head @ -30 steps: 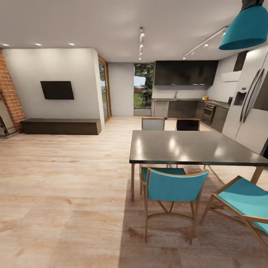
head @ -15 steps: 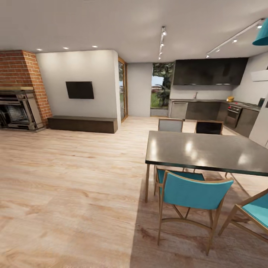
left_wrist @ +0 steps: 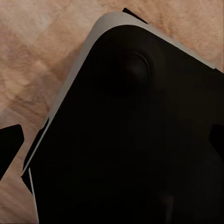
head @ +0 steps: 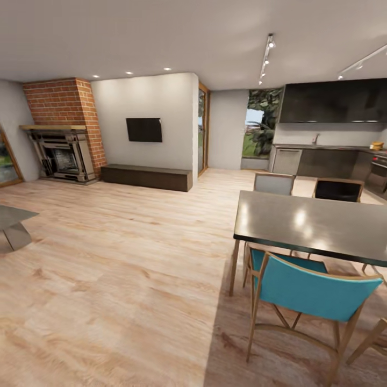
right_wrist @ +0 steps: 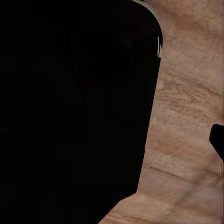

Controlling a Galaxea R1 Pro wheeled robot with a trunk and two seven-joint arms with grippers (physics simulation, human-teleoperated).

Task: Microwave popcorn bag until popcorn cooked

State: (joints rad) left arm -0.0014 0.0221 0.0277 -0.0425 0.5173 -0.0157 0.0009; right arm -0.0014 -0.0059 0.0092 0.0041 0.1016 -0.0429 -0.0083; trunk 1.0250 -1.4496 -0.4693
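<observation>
Steering through the living area, I see the grey steel counter [head: 328,147] far off at 2 o'clock; the popcorn bag and microwave are too small to pick out. I could clip the dark dining table [head: 317,223] or one of three chairs. I cannot tell either arm's fingers' state.

We look across a pale wooden floor [head: 118,269] toward a brick fireplace [head: 62,131] at the far left, and just beside it a white wall carrying a dark television [head: 144,130] above a low dark bench [head: 146,177]. Nearer us on the right we see a dark dining table [head: 314,223] with a teal chair [head: 312,298] tucked against its near edge and two more chairs [head: 306,187] on its far side.
</observation>
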